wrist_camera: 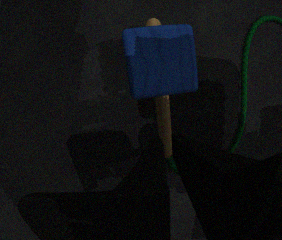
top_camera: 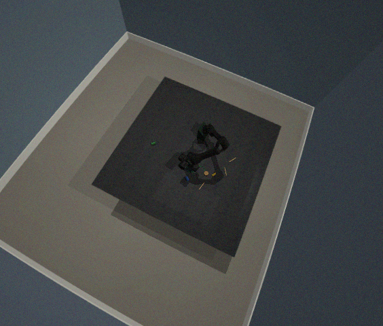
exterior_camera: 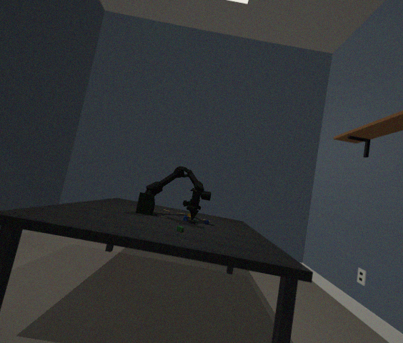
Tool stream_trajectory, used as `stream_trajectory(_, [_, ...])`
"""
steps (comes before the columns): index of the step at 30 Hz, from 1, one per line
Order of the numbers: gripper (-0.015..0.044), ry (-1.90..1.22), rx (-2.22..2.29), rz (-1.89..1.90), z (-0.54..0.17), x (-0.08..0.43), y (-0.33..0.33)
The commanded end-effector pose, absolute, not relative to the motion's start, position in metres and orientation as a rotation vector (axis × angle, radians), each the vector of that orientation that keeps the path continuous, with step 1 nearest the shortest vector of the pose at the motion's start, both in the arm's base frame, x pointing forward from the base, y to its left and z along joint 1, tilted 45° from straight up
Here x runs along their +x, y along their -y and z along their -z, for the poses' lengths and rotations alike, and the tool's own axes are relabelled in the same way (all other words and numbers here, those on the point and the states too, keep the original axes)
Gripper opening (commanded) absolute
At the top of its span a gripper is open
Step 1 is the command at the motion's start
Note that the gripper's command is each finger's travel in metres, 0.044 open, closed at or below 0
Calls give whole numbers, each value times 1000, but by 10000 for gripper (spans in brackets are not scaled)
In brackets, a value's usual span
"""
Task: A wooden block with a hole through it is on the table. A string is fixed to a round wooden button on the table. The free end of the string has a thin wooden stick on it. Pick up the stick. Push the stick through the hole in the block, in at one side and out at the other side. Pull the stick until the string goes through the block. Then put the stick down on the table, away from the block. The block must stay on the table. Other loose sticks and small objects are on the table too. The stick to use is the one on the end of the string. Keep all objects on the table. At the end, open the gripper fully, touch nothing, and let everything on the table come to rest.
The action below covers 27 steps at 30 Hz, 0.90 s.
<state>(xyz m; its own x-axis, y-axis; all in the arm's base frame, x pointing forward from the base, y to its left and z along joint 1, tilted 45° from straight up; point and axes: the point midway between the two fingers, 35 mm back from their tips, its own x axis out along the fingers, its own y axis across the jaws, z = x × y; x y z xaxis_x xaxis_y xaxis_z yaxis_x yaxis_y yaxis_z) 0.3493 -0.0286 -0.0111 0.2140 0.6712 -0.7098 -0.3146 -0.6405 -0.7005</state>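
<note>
Thin tan wooden stick [wrist_camera: 164, 122] clamped in the black tool [top_camera: 189, 169] [exterior_camera: 193, 218] [wrist_camera: 165, 142], at its string end. It lines up with the blue block [top_camera: 187, 178] [exterior_camera: 206, 221] [wrist_camera: 161, 61]: tip shows past the far side, middle hidden by the block. Green string [wrist_camera: 244, 80] loops alongside. Round wooden button [top_camera: 206, 173] nearby on the dark bench [top_camera: 132, 168] [exterior_camera: 83, 223]; small green object [top_camera: 153, 142] [exterior_camera: 180, 229] well apart.

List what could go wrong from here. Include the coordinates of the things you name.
- The stick [wrist_camera: 164, 125] pokes only slightly past the block [top_camera: 187, 178] [exterior_camera: 206, 222] [wrist_camera: 161, 60]; there may be too little to regrasp.
- The end effector [top_camera: 186, 162] [exterior_camera: 192, 218] [wrist_camera: 165, 142] grips close behind; further pushing could shove the block.
- The string [top_camera: 200, 166] [wrist_camera: 245, 75] loops alongside; it could snag.
</note>
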Motion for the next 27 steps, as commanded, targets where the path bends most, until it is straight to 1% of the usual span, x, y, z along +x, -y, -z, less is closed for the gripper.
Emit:
stream_trajectory(1, [0, 336, -1693, -1547, 10, 344, 27])
stream_trajectory(13, [0, 336, -1691, -1547, 9, 330, 21])
stream_trajectory(17, [105, 336, -1683, -1549, 10, 331, 22])
stream_trajectory(18, [123, 336, -1683, -1549, 10, 331, 22])
stream_trajectory(22, [123, 334, -1684, -1549, 3, 331, 29])
stream_trajectory(27, [123, 333, -1686, -1551, -45, 316, 75])
